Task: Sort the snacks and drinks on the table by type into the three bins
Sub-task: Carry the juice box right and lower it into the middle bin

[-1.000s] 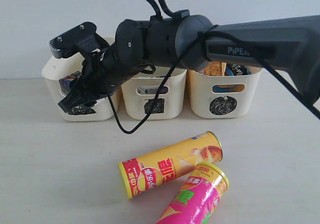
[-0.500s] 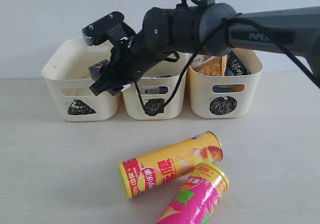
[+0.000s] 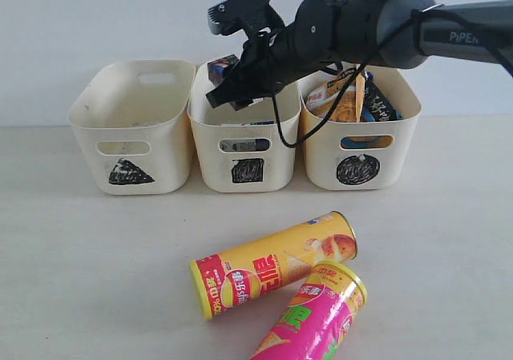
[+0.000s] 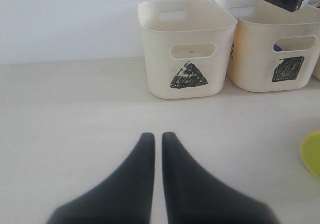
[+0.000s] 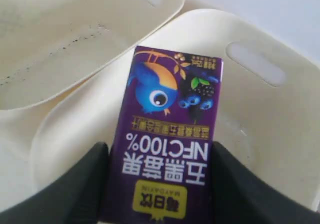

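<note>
Purple carton [image 5: 167, 134] pinched by right gripper [image 5: 160, 184] over square bin [image 3: 210, 155] rim; releasing here may miss. Left gripper [image 4: 157, 136] fingers pressed together.

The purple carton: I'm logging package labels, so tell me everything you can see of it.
The purple carton is a dark, boxy drink pack, seemingly coated card, printed with a blue bird, berries, white characters and "NFC100%". It looks undented. The right claw clamps its two narrow sides, holding it in the air, tilted, over the square-marked bin. Nothing else touches it.
</note>
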You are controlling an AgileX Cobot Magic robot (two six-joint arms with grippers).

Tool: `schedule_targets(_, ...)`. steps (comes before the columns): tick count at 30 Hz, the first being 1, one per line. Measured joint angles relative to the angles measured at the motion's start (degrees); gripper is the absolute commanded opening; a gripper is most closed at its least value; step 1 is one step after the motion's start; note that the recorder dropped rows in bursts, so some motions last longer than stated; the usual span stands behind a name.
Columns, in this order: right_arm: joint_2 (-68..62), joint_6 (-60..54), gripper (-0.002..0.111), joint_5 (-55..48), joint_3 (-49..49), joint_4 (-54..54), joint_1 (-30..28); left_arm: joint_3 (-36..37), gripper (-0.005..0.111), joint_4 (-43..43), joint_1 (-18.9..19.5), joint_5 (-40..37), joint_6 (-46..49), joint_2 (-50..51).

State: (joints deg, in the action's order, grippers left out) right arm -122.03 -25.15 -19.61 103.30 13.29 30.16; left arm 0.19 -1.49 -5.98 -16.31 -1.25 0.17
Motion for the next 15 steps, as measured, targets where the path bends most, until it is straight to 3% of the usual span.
schedule_targets(15,0.0,0.8,0.000,2.9,0.0,0.1,-2.5,0.0,0.004,0.0,0.0,0.0,0.0,0.0)
